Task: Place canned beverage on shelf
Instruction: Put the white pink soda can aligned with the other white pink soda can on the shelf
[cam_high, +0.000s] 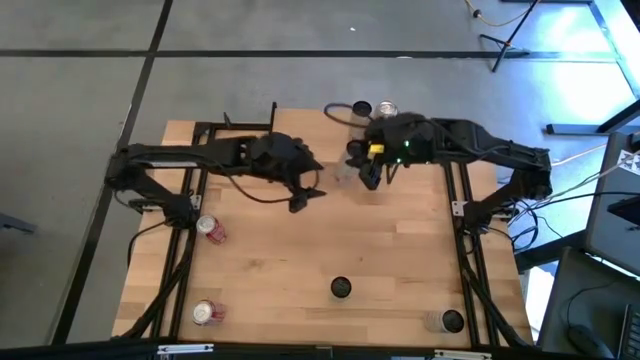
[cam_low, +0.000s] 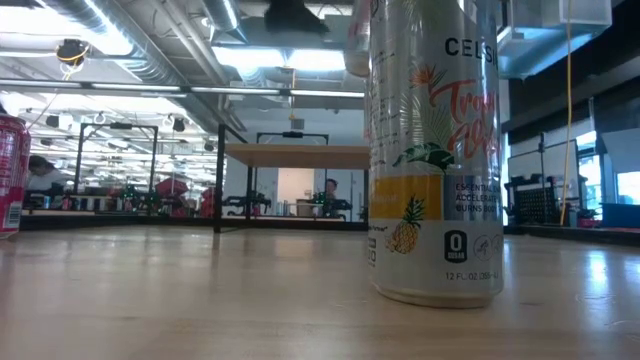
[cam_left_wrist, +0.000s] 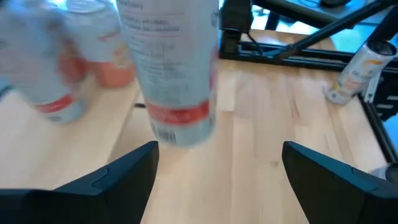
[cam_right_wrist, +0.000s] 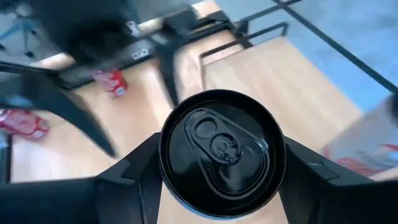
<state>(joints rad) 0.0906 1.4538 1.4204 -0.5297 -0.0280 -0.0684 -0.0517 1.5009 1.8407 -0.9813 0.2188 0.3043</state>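
Note:
My right gripper (cam_high: 368, 172) is shut on a pale can with a black top (cam_right_wrist: 221, 149), over the far middle of the table. The same can, with a red band, shows in the left wrist view (cam_left_wrist: 177, 68). My left gripper (cam_high: 300, 197) is open and empty (cam_left_wrist: 217, 168), just to the can's left. The shelf (cam_low: 290, 155), a light board on thin black legs, stands far back. Two cans (cam_high: 373, 107) stand on the shelf, behind my right gripper. My right gripper pinches the can between its two fingers, one on each side of the can's wall (cam_right_wrist: 163, 163), just below the black rim. The fingers come slanting from above and from the table's right. The can stands upright in the hold; its bottom (cam_left_wrist: 181, 134) looks clear of the table.
A tall Celsius can (cam_low: 435, 150) stands near the table's front edge (cam_high: 341, 288). Red cans are at the left (cam_high: 210, 228) and front left (cam_high: 205, 312). A pale can stands at the front right (cam_high: 445, 320). Blurred cans (cam_left_wrist: 74, 62) stand beside the held can.

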